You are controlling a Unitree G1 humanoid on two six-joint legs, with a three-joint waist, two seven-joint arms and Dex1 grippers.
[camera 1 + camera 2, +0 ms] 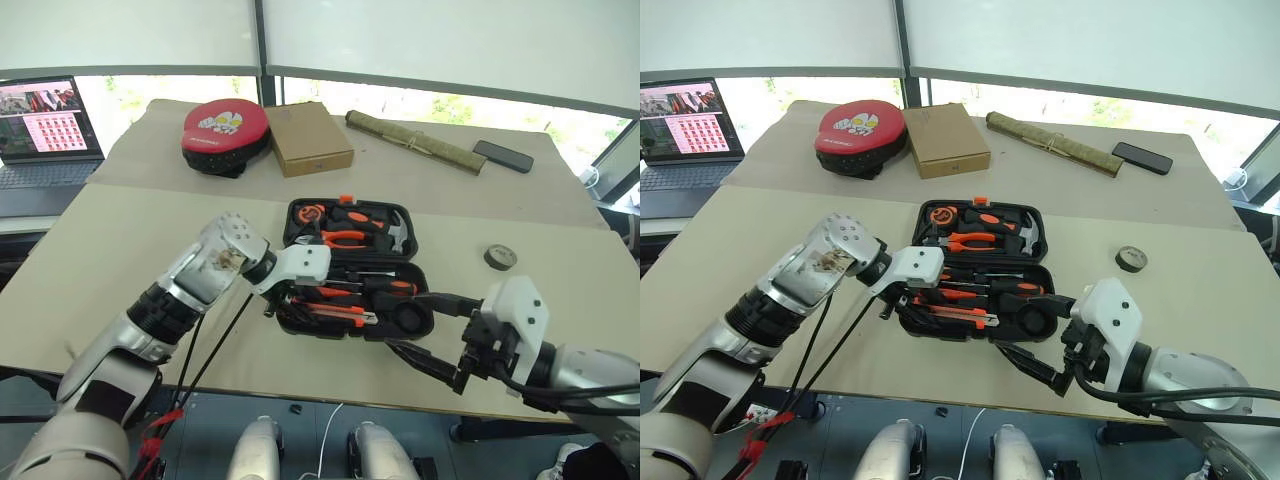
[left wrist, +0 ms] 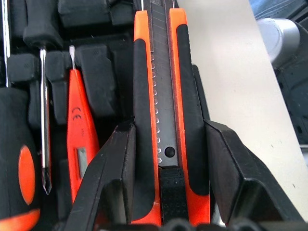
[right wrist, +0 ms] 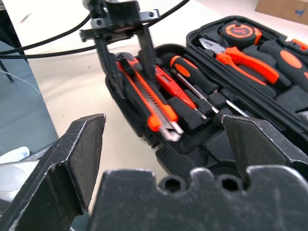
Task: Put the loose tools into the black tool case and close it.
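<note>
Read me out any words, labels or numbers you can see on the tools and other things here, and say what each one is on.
"CE": on the orange tester pen lying in the black tool case.
"3m", likely: on the tape measure; blurred.
Laptop screen: too small to read.
Round red pad: a printed picture, lettering unreadable.

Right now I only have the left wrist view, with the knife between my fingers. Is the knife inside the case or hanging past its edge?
Observer: Inside. The utility knife lies along the near edge of the black tool case, with the left gripper closed on its rear end.
Operator: Where is my other gripper?
Observer: The right gripper is open at the case's near right corner and aimed at it. I cannot tell if it touches.
Operator: How does the lid stand?
Observer: It lies flat open on the table on the far side, holding the pliers, hammer and tape measure.
</note>
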